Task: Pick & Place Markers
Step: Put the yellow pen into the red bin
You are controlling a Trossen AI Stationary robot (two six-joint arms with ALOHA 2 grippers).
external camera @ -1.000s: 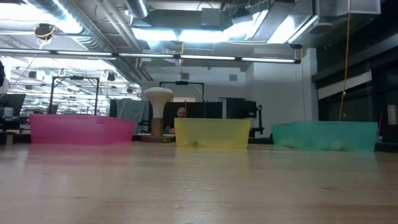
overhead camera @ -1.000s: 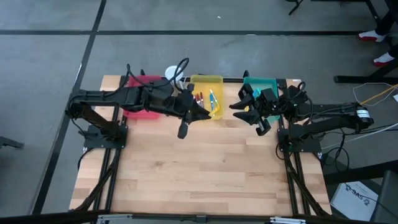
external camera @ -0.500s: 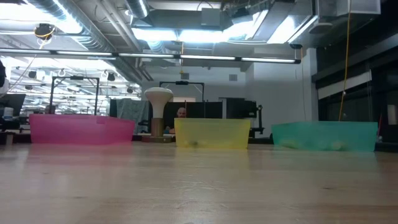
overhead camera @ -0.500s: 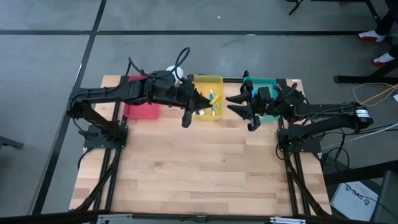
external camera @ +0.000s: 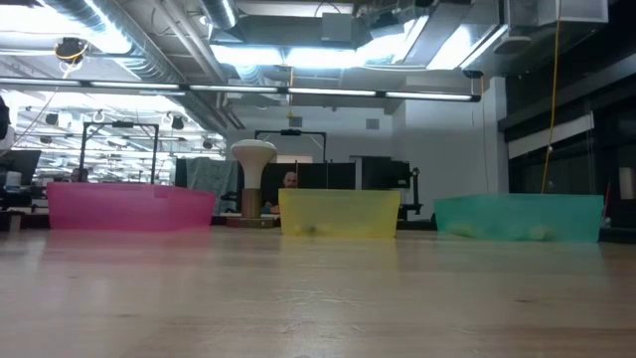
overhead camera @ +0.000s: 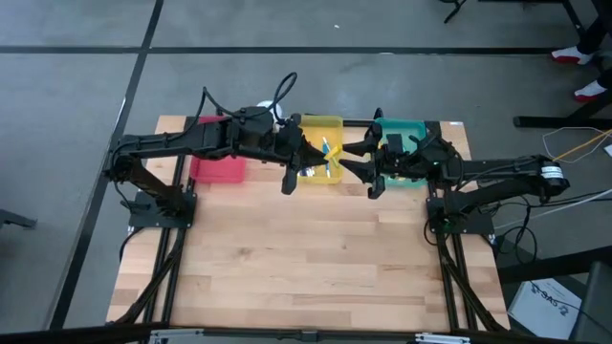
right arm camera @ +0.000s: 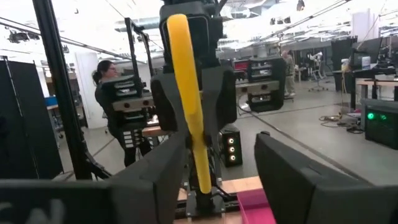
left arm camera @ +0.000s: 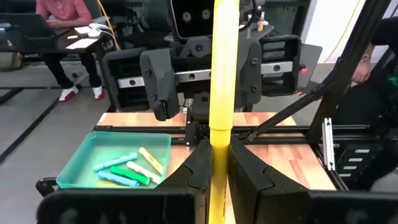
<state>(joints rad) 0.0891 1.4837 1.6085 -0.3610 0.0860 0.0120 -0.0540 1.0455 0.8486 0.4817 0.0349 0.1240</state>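
My left gripper (left arm camera: 216, 149) is shut on a yellow marker (left arm camera: 222, 74) that stands upright in the air above the yellow tray (overhead camera: 335, 122). My right gripper (right arm camera: 221, 143) faces it from the table's right, open, one finger on either side of the same marker (right arm camera: 185, 87). In the high view the two grippers, left (overhead camera: 320, 161) and right (overhead camera: 352, 164), meet tip to tip over that tray. Several markers (overhead camera: 325, 158) lie in the yellow tray, and more markers (left arm camera: 124, 169) lie in the teal tray (left arm camera: 78, 168). My left gripper pinches the marker's barrel (left arm camera: 217, 140) between its two fingers, just below the seam at its middle. The fingers come level from the table's left and lie across the marker. The marker stands upright, lifted clear of the tray. My right gripper stands astride the marker; whether a finger (right arm camera: 161, 168) touches it, I cannot tell.
A pink tray (overhead camera: 218, 164), the yellow tray and the teal tray (overhead camera: 402, 129) stand in a row along the far edge. A white-topped object (overhead camera: 268, 113) stands behind them. The wooden tabletop (overhead camera: 306, 258) lies bare toward the near edge. People sit in the room beyond.
My left gripper has swung toward the far edge, to above the yellow tray. My right gripper has gone toward the table's left and turned, so the two now meet tip to tip.
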